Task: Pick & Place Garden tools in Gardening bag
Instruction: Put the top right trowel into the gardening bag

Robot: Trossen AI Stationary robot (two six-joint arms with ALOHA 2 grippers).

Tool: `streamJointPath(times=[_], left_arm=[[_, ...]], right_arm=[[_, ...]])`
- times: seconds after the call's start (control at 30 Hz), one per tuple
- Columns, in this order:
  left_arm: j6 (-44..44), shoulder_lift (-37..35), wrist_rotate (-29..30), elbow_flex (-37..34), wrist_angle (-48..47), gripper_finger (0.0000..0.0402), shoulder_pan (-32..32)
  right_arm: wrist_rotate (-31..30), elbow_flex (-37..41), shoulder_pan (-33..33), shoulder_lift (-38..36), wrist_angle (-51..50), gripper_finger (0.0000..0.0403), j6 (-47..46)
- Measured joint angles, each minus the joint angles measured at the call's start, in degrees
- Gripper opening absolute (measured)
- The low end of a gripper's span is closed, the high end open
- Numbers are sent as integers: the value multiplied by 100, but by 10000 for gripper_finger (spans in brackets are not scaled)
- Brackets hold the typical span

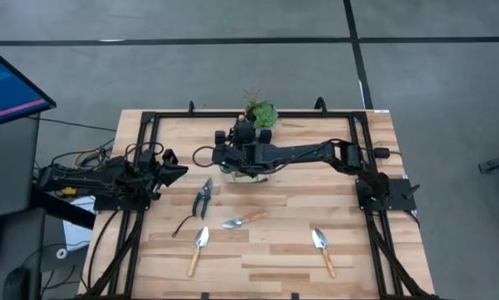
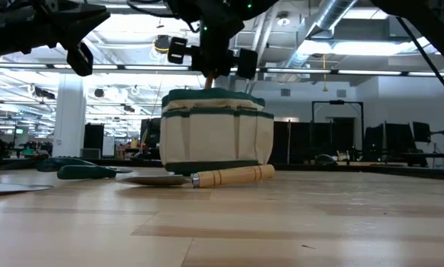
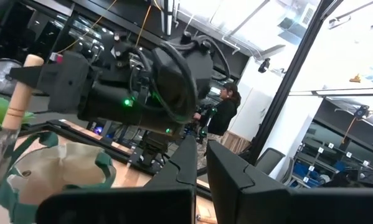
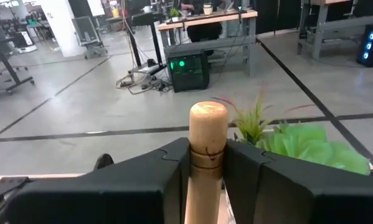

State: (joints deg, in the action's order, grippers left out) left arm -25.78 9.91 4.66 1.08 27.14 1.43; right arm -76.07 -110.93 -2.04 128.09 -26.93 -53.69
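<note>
Left to right across the tabletop (image 1: 274, 250). The left end effector (image 1: 170, 169) waits above the left edge, clear of the work; its fingers (image 3: 230, 180) stand almost together with only a narrow slit between them, and nothing is held.

Just inboard lie the pruning shears (image 1: 202, 198) with a thin dark cord on their handle, then a trowel (image 1: 198, 247) near the front edge and a second trowel (image 1: 242, 221) lying crosswise towards the middle.

At centre rear, the right end effector (image 1: 242, 142) hangs over the gardening bag (image 2: 216, 133), its fingers (image 4: 142, 180) clamped on the wooden handle (image 4: 207, 149) of a third trowel held upright, blade downward. The bag stands just before the potted plant (image 1: 261, 112). A fourth trowel (image 1: 322, 250) lies at front right.

Probable hazards:
- The blade may catch the bag's soft rim (image 3: 24, 162) or a side pocket if the descent is off-centre, so that the fabric folds inward or the bag tips.
- A release made too high could let the trowel topple over the rim.
- The round handle may slip or swivel in the grip.
- The plant's leaves (image 4: 298, 146) stand close behind the wrist; a retreat rearward could brush them.
</note>
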Motion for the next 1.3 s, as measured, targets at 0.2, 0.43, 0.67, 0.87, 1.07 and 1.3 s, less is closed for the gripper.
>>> streamJointPath(times=[0.2,0.43,0.67,0.87,1.07,1.3], left_arm=[[-2,0,-1,0,0,8,2],[0,0,-1,0,0,8,1],[-1,0,-1,0,9,8,0],[0,0,-1,0,26,8,1],[0,0,-1,0,37,8,0],[0,1,-1,0,42,8,1]], right_arm=[[-622,2,97,-14,438,59,500],[-658,0,125,-31,1821,59,2248],[-662,0,156,-20,1738,59,2272],[-669,-4,225,190,1828,59,1893],[-651,0,303,450,2102,59,1825],[-784,-11,315,432,1964,59,2213]])
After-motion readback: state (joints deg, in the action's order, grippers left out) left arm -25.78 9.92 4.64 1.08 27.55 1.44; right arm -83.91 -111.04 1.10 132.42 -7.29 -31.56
